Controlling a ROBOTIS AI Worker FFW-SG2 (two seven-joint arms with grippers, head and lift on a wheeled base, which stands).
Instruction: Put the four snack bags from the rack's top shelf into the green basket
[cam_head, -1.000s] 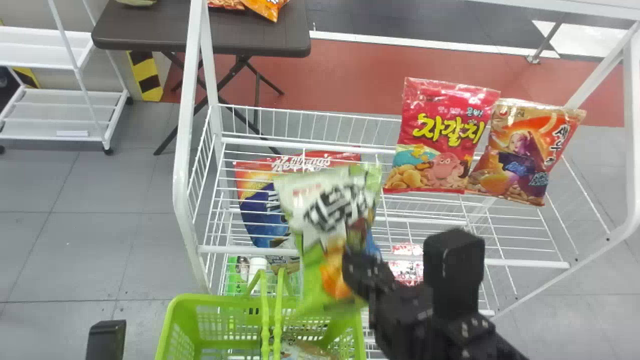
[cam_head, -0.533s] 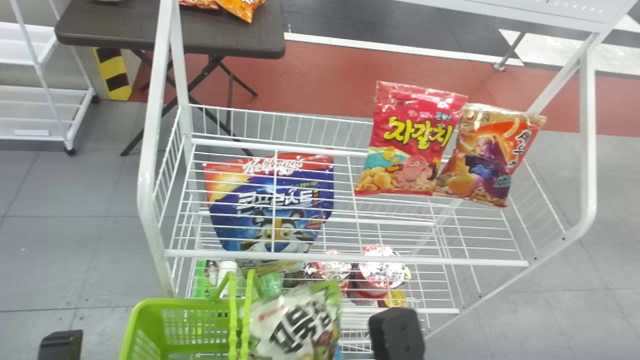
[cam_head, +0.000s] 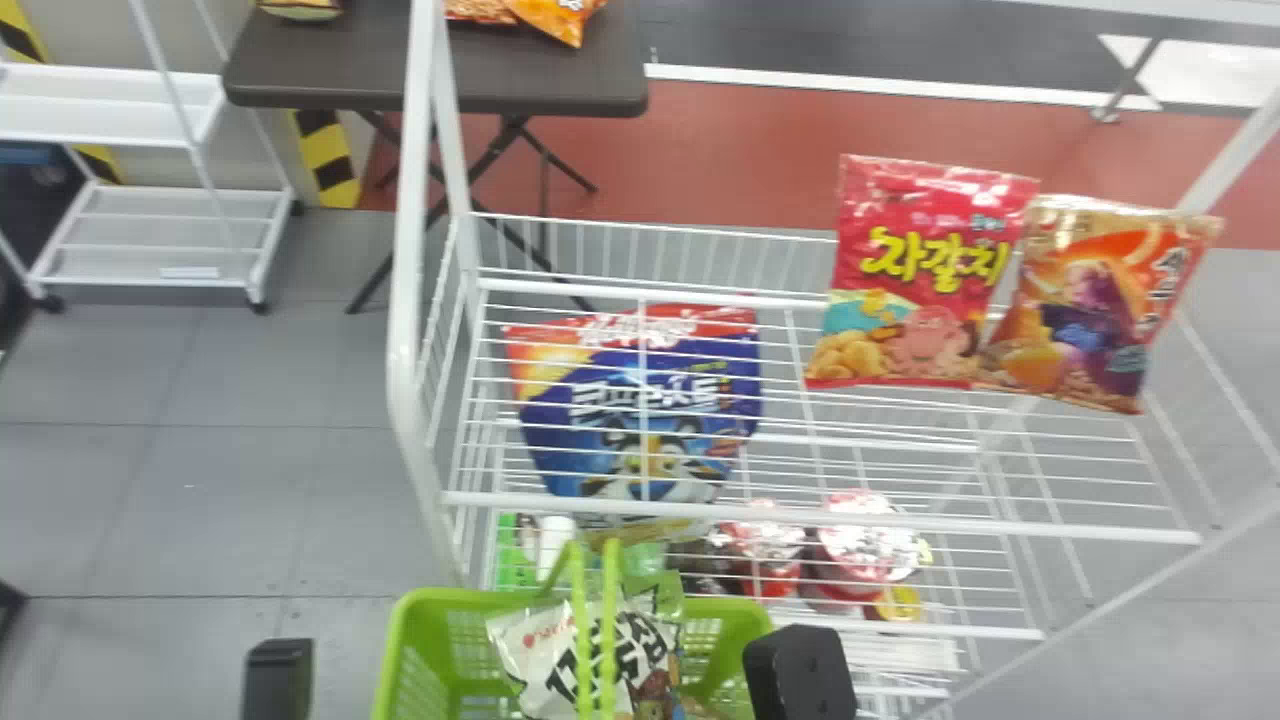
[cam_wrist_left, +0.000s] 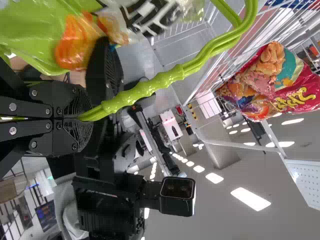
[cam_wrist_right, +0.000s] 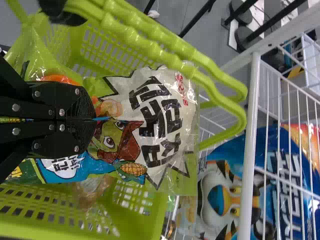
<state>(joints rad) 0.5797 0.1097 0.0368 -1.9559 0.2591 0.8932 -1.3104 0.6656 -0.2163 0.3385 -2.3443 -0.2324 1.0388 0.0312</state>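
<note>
In the head view, my left gripper's arm (cam_head: 278, 680) is left of the green basket (cam_head: 480, 600); my right gripper's arm (cam_head: 800, 675) is at its right edge. My left gripper (cam_wrist_left: 85, 117) is shut on the basket's green handle (cam_wrist_left: 165, 77). The right gripper (cam_wrist_right: 95, 119) is shut on the green-and-white snack bag (cam_wrist_right: 170, 115), held within the basket (cam_wrist_right: 150, 210) beside the handles. A brownish packet (cam_wrist_right: 90, 190) lies lower in the basket. A red bag (cam_head: 910, 270) and an orange bag (cam_head: 1090, 300) lean side by side on the rack's top shelf.
Behind the wires of the rack (cam_head: 820, 520), below the top shelf, lies a blue cereal bag (cam_head: 640, 400). Lidded cups (cam_head: 860, 540) stand lower. A dark folding table (cam_head: 430, 80) and a white shelf cart (cam_head: 160, 240) are behind at the left.
The green-and-white bag has come down from in front of the rack into the basket, with the right arm lowering. The head view has shifted sideways; both leaning bags stay on the shelf.
</note>
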